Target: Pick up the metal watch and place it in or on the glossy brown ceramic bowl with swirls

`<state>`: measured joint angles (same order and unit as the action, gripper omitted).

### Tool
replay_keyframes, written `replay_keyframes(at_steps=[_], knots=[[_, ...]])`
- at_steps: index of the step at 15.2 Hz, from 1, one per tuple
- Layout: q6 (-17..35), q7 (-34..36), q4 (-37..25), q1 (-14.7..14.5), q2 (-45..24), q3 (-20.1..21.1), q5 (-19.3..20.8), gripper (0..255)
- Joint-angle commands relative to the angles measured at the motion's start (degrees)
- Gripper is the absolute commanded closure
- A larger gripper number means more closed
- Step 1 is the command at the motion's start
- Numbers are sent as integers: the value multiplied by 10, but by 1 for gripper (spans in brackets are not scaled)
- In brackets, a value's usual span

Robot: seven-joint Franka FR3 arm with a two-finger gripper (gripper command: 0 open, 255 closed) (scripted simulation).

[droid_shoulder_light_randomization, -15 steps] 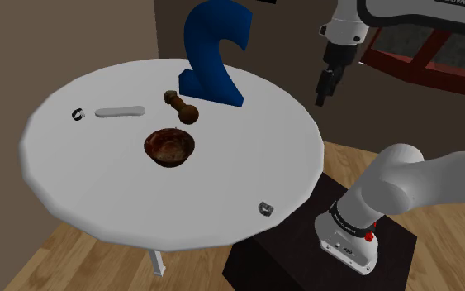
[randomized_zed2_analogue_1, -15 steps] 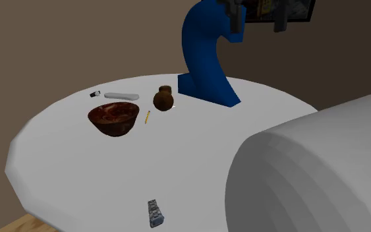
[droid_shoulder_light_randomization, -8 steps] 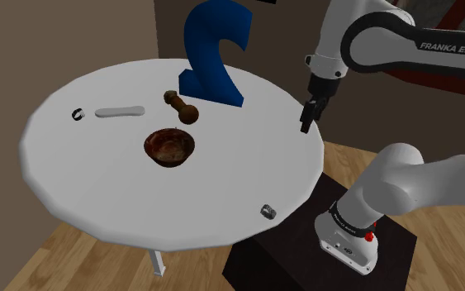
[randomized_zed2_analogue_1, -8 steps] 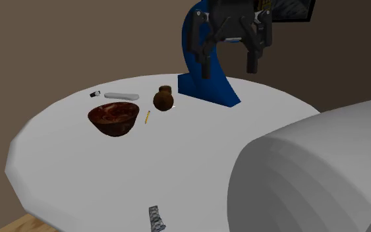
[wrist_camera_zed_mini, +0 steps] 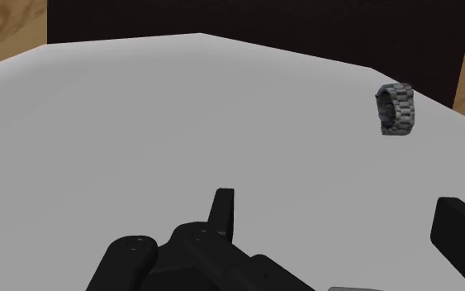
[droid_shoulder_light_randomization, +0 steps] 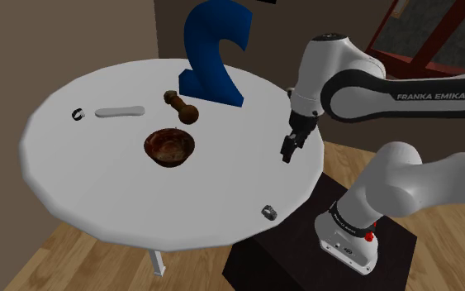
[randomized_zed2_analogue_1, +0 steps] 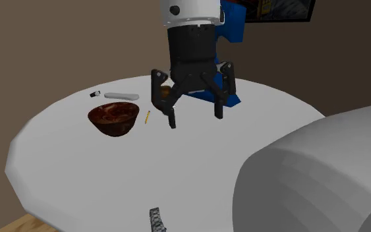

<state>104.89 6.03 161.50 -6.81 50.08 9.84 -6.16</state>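
The metal watch (droid_shoulder_light_randomization: 266, 211), a small grey link band, stands on edge near the round white table's rim closest to the stand; it also shows as the watch (randomized_zed2_analogue_1: 155, 219) and the watch (wrist_camera_zed_mini: 396, 108). The glossy brown swirled bowl (droid_shoulder_light_randomization: 170, 146) sits mid-table, seen too as the bowl (randomized_zed2_analogue_1: 114, 118). My black gripper (droid_shoulder_light_randomization: 288, 153) hangs above the table between bowl and watch, pointing down. In the second exterior view the gripper (randomized_zed2_analogue_1: 196, 115) is open with nothing between its fingers. In the wrist view the gripper (wrist_camera_zed_mini: 342, 231) has the watch ahead, off toward one finger.
A tall blue S-shaped object (droid_shoulder_light_randomization: 214, 54) stands at the table's far side. A brown wooden piece (droid_shoulder_light_randomization: 181, 105), a flat white bar (droid_shoulder_light_randomization: 120, 111) and a small ring (droid_shoulder_light_randomization: 78, 113) lie beyond the bowl. A yellow pencil (randomized_zed2_analogue_1: 147, 118) lies beside the bowl. Table edge (wrist_camera_zed_mini: 247, 43) drops to the dark stand.
The arm has swung down and toward the shoulder view's left, bringing the gripper from high beyond the table's edge to low over the tabletop. The fingers stay open; the watch has shifted slightly toward the rim nearest the stand.
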Motion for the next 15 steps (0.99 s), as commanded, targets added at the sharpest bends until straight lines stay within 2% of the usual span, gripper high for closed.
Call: replay_keyframes(at_steps=[1,5,9,13,15], knots=[[46,19,26,-12,-17,21,-18,0],[136,62,60,-40,-69,71,-58,0],[240,106,76,-62,-152,123,-92,0],[350,155,74,-67,-260,178,-106,0],[376,158,79,-63,-281,184,-105,0]])
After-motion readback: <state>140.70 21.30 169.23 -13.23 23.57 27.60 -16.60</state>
